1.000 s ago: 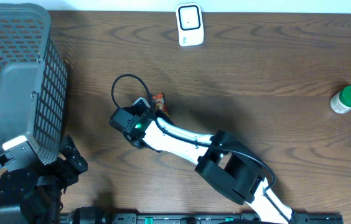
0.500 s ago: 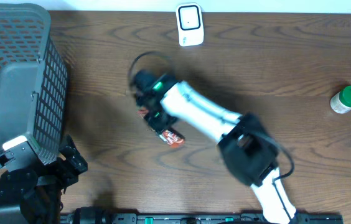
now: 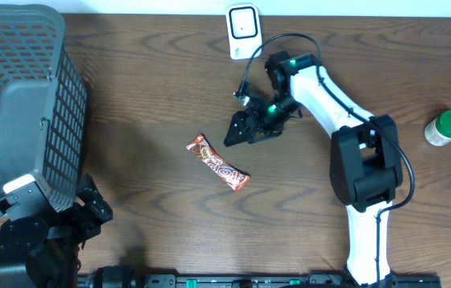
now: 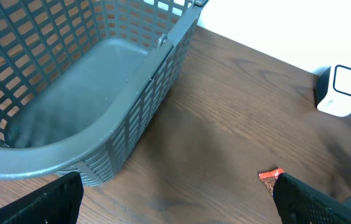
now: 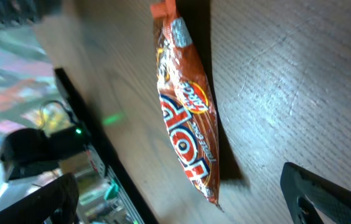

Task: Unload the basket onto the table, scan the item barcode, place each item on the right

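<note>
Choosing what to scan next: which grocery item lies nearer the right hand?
The orange candy bar, lying flat beside the open right hand; the green-capped bottle stands far off to the right.

A mock shop checkout: a wooden table with scanner and shopping basket.

Dark wooden table with matt visible grain, glossy crinkled plastic candy wrapper, grey matt plastic lattice basket, smooth white plastic scanner, smooth white arm shell
</note>
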